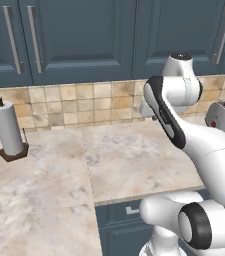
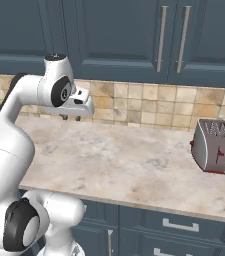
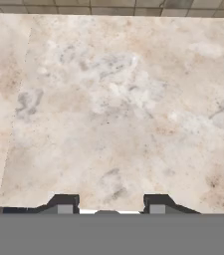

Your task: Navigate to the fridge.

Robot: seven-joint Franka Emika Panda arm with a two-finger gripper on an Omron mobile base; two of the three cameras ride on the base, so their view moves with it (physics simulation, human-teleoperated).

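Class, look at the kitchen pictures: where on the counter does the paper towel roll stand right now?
The paper towel roll stands upright on its dark base at the far left of the counter in the left base view, close to the tiled backsplash.

- The counter (image 1: 134,160) is a pale beige marbled stone top running along the tiled wall, with a seam (image 1: 87,167) where 2 slabs meet.
- On its left part, near the wall, stands a paper towel roll (image 1: 8,129), upright on a dark brown base (image 1: 13,153) that sits flat on the stone.
- At the right end, close to the wall, sits a silver toaster (image 2: 214,145) with a red lower edge and 2 slots on top.
- From the right side, the stretch of stone (image 2: 134,165) between the arm and the toaster shows mottled grey patches.
- Looking straight down from the hand, the stone surface (image 3: 113,99) has the same grey and tan blotches.
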